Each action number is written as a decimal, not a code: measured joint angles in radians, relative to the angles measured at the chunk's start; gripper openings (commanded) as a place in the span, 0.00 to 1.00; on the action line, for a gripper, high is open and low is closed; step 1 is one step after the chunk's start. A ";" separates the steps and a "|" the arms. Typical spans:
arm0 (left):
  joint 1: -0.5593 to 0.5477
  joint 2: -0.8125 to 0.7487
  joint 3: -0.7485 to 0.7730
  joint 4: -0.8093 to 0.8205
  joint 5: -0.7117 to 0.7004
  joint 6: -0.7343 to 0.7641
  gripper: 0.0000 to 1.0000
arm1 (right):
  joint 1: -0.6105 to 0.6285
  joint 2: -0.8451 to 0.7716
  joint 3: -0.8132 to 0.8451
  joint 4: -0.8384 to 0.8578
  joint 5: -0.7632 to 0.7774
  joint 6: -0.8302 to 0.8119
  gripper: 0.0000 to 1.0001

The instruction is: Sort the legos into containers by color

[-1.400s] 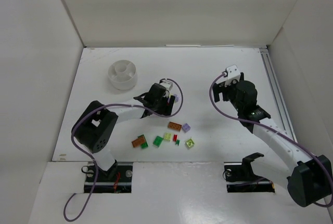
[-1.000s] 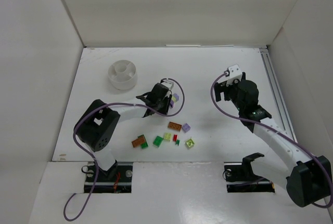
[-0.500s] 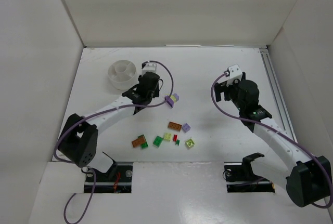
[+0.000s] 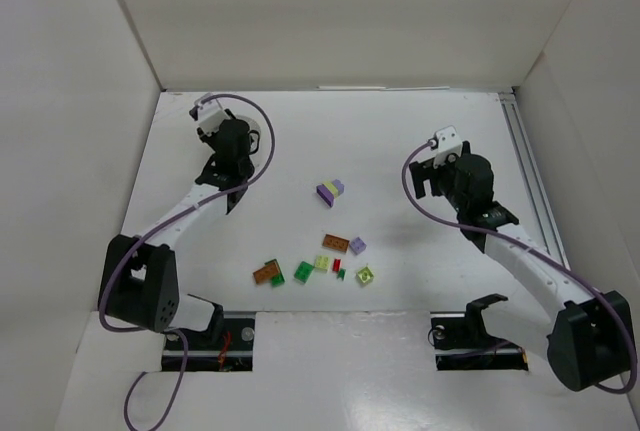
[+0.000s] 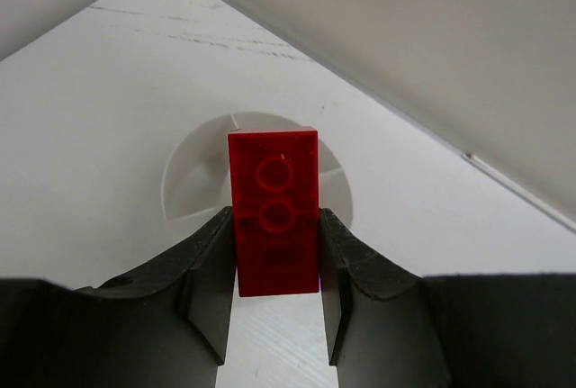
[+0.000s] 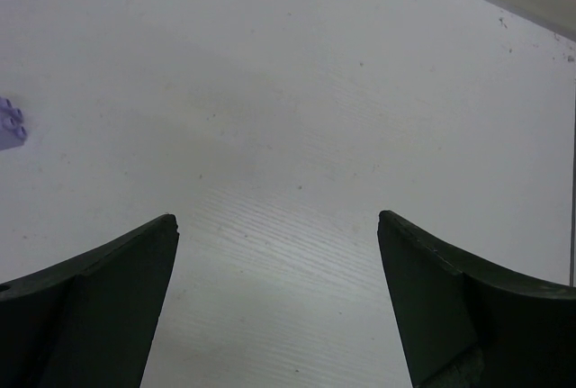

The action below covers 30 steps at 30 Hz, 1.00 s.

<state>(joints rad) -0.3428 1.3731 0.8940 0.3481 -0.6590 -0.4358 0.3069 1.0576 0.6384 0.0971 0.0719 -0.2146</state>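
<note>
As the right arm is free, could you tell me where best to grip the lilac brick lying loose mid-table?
Probably its two flat side walls, the right tool coming straight down: the lilac brick lies flat, skewed, right beside the brown brick, with hardly any room on that side.

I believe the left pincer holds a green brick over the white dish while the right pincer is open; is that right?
No: the left wrist view shows the left pincer holding a red brick over the white dish; the right pincer is open.
</note>
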 measured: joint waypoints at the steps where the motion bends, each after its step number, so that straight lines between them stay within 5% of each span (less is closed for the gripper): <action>1: 0.017 0.009 -0.001 0.020 -0.005 -0.010 0.27 | 0.000 0.006 0.000 -0.001 0.000 0.000 0.96; 8: 0.117 0.102 -0.001 0.075 0.005 -0.080 0.33 | -0.002 0.034 0.000 -0.001 0.004 -0.010 0.96; 18: 0.120 0.193 0.000 0.092 0.049 -0.117 0.36 | -0.007 0.074 0.000 0.000 0.007 -0.015 0.96; 30: 0.120 0.206 -0.002 0.105 0.064 -0.153 0.54 | -0.007 0.118 0.002 -0.001 0.007 -0.018 0.96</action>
<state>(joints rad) -0.2230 1.5791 0.8921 0.4534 -0.5945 -0.5892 0.2996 1.1759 0.6407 0.0963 0.0792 -0.2325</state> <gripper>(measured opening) 0.513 0.963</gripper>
